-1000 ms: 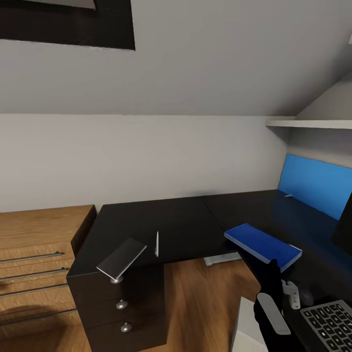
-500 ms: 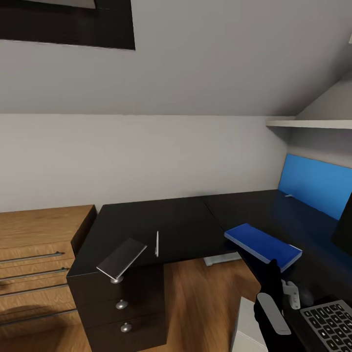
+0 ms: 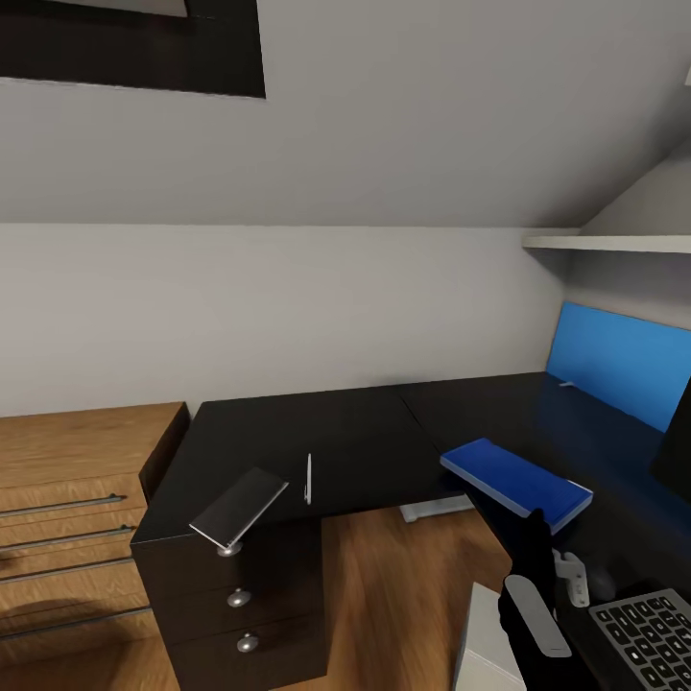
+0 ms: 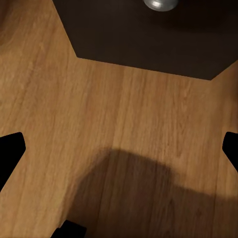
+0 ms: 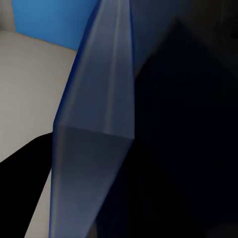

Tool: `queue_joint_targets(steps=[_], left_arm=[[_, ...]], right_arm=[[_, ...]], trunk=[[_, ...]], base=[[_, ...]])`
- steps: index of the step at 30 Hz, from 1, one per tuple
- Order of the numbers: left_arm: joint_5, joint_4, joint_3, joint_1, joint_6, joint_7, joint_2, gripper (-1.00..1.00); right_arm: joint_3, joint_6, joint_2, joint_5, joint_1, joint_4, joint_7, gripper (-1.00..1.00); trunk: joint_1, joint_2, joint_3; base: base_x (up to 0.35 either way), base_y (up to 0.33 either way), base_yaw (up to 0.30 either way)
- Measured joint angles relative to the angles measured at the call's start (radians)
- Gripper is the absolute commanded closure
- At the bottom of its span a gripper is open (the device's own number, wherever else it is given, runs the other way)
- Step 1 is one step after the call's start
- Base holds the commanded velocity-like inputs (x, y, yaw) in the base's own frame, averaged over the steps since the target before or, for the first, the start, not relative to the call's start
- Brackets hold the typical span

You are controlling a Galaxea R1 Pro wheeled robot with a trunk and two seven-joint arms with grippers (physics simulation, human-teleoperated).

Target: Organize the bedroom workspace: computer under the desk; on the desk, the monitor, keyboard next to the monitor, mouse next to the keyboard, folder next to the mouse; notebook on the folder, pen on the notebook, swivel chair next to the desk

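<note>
The blue folder (image 3: pixel 515 482) is held just above the black desk (image 3: pixel 365 432), near its inner corner. My right gripper (image 3: pixel 534 526) holds the folder's near edge; its jaws are hidden. In the right wrist view the folder's edge (image 5: pixel 96 114) is blurred and very close, beside one dark finger (image 5: pixel 25 168). The dark grey notebook (image 3: pixel 240 507) juts out over the desk's front edge above the drawer unit (image 3: pixel 240 595). The white pen (image 3: pixel 308 478) lies right of it. The keyboard (image 3: pixel 653 633) and the monitor's edge (image 3: pixel 677 441) show at far right. My left gripper (image 4: pixel 119 148) hangs open over the wood floor.
A light grey computer case (image 3: pixel 485 643) stands under the desk by my right arm. Low wooden drawers (image 3: pixel 77 499) adjoin the desk's left end. A blue panel (image 3: pixel 619 363) backs the desk, below a white shelf (image 3: pixel 605 244). A drawer knob (image 4: pixel 159 4) shows in the left wrist view.
</note>
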Motion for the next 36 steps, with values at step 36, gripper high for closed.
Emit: queue_joint_targets(steps=[36], left_arm=[[-0.006,0.033,-0.004,0.000,-0.001,-0.002,-0.033,-1.00]], right_arm=[[-0.036,-0.006,0.000,0.003,-0.001,0.001,0.007,1.00]], trunk=[[0.000,0.000,0.000]], base=[[0.000,0.000,0.000]])
